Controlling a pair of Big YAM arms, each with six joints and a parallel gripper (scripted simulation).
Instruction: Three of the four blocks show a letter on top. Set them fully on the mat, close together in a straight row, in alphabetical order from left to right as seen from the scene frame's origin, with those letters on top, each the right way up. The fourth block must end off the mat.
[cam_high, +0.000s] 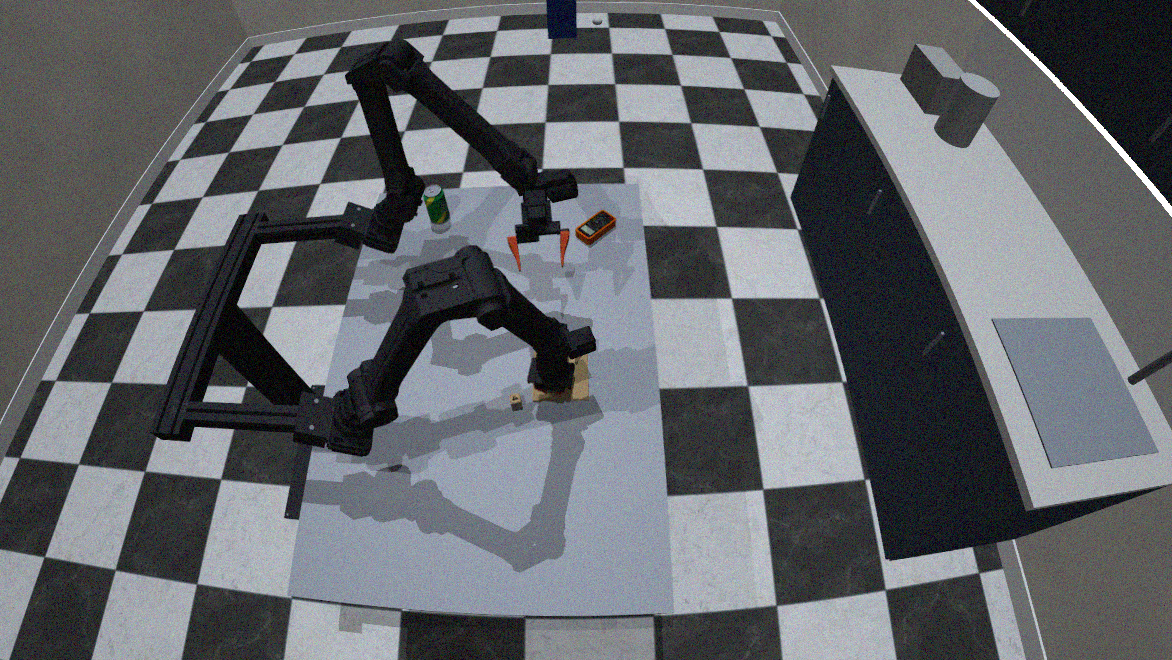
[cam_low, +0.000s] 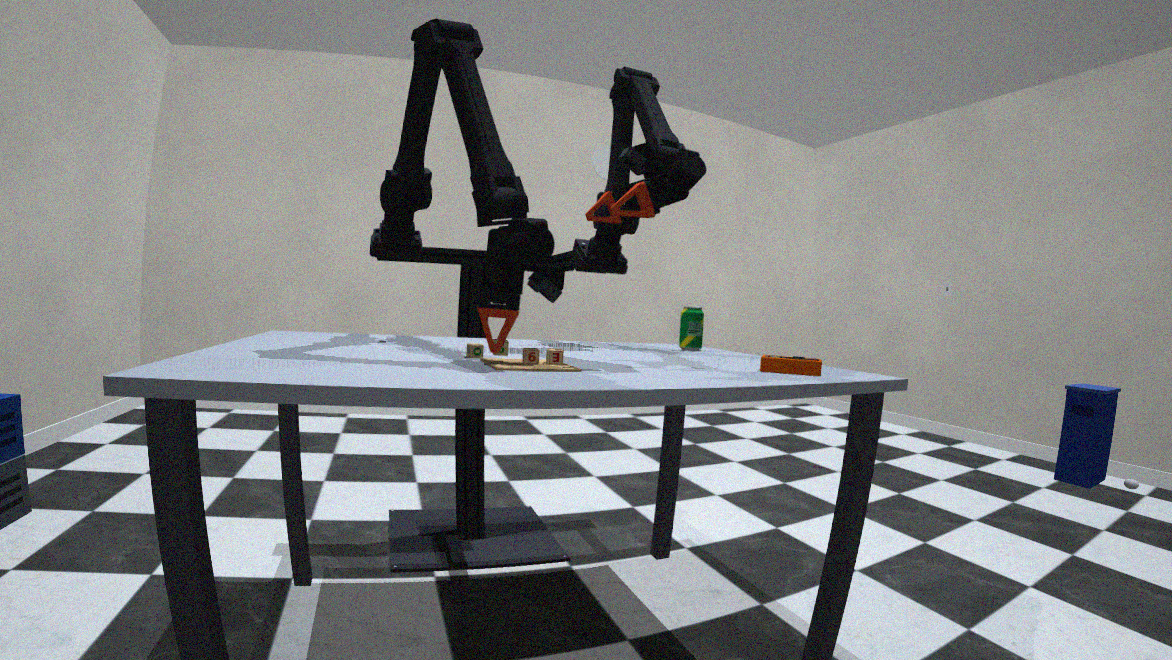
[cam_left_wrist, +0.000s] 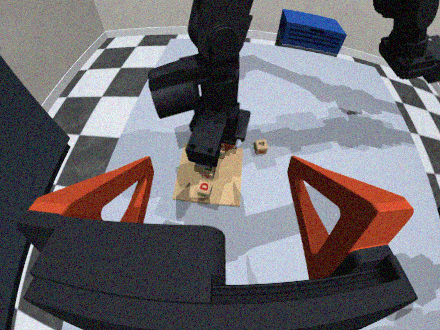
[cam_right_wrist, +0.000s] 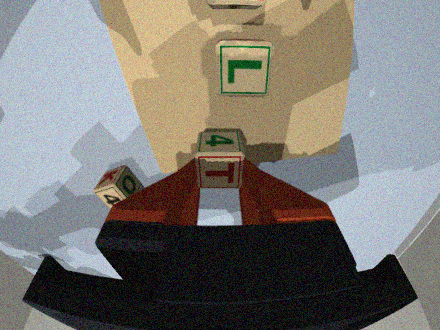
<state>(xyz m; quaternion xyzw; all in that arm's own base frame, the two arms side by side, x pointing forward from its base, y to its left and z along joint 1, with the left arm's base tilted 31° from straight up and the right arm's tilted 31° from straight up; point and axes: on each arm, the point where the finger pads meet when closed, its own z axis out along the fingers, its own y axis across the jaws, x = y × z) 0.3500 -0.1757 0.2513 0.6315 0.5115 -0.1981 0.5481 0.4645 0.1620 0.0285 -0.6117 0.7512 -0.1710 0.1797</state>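
Your two black, many-jointed arms (cam_high: 455, 114) (cam_high: 459, 286)
You see orange triangular fingers (cam_low: 635, 200) with hollow centres

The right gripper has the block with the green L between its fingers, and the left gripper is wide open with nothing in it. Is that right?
Not quite: the right gripper has the red T block, as the right wrist view shows. The left gripper is indeed wide open with nothing in it.
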